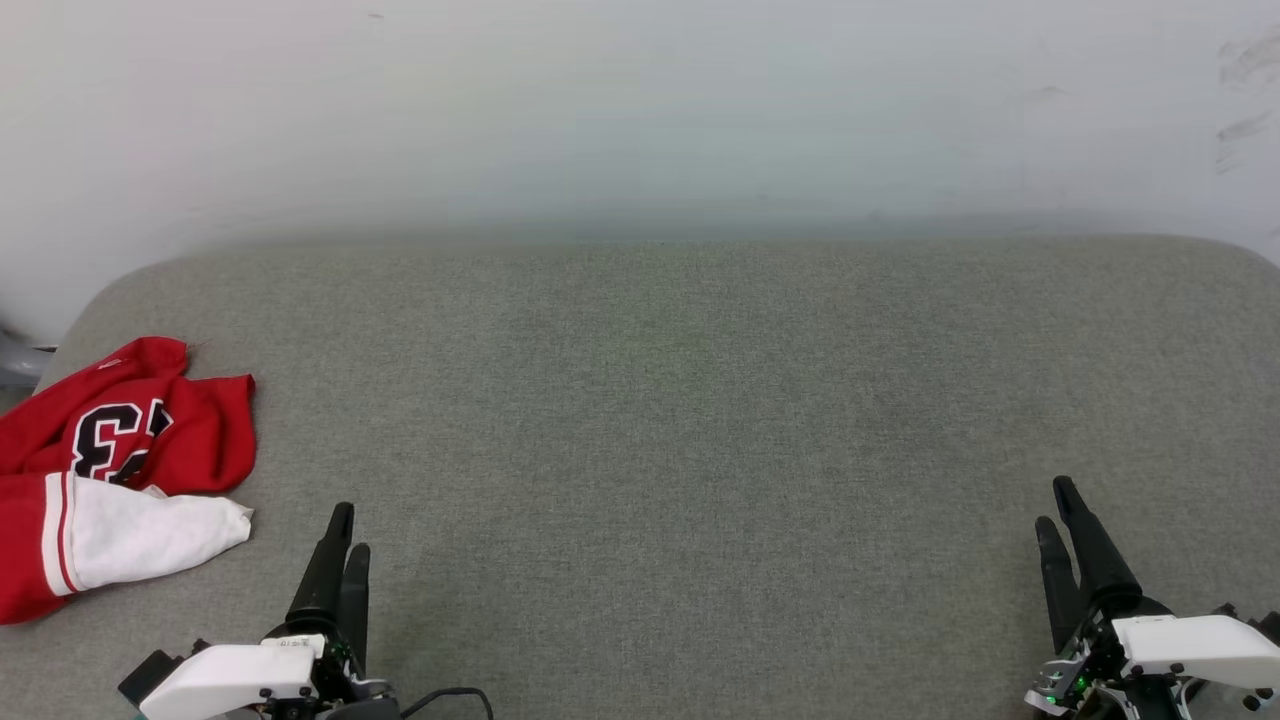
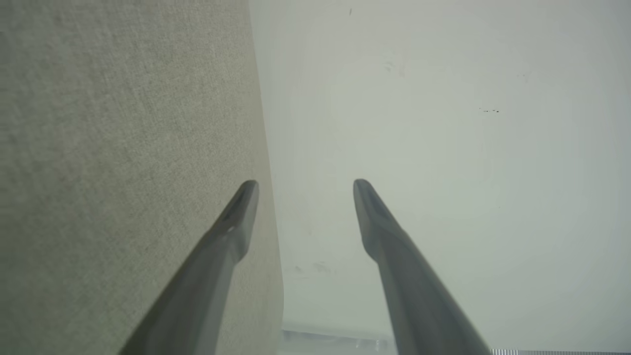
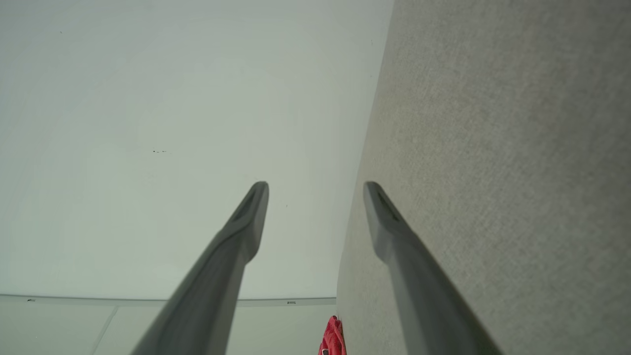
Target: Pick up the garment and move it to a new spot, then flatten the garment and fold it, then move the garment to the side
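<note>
The garment (image 1: 205, 440) is lying crumpled at the left edge of the grey pad (image 1: 680, 420), numerals facing up, white sleeve near the left gripper (image 1: 351, 528). Both grippers are sitting at the near edge, fingers spread apart and gripping nothing. The right gripper (image 1: 1052, 502) is well apart from the garment.

Bare robot-testing room of the laboratory type. Indicators: a wide tabletop covered in grey woven fabric, with rounded far corners (image 1: 680, 400), set directly against a plain white painted wall (image 1: 640, 110) bearing dark scuff marks (image 1: 1245, 70); the robot's long, dark-fingered left tool (image 1: 351, 530) and right tool (image 1: 1052, 503), mounted on white housings, over the near edge.
</note>
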